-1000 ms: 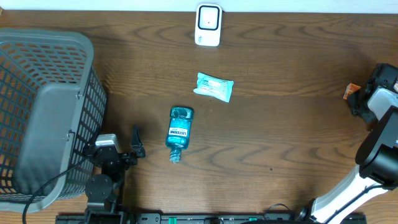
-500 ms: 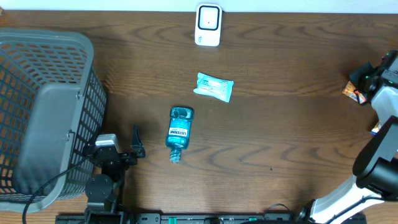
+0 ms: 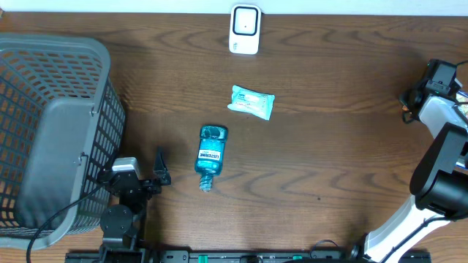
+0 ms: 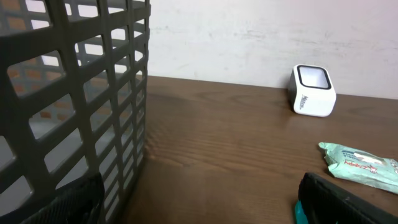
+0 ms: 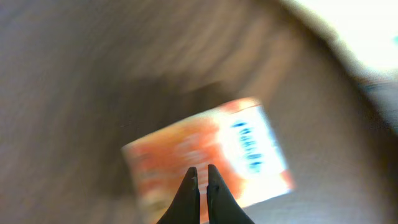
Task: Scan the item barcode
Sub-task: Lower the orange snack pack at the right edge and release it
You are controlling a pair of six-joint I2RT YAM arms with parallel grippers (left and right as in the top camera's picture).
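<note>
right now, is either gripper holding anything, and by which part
Left gripper open, holding nothing. Right gripper is shut over the orange packet; the blur hides whether it pinches it.

The left gripper sits tucked near its base with fingers spread wide, while the right arm stretches far out to the right, the right gripper with its fingers pressed tightly together.

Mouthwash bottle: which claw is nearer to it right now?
Left. The left claw sits open just left of the mouthwash bottle, beside the basket. The right claw is far off at the right edge of the table, shut above an orange packet.
</note>
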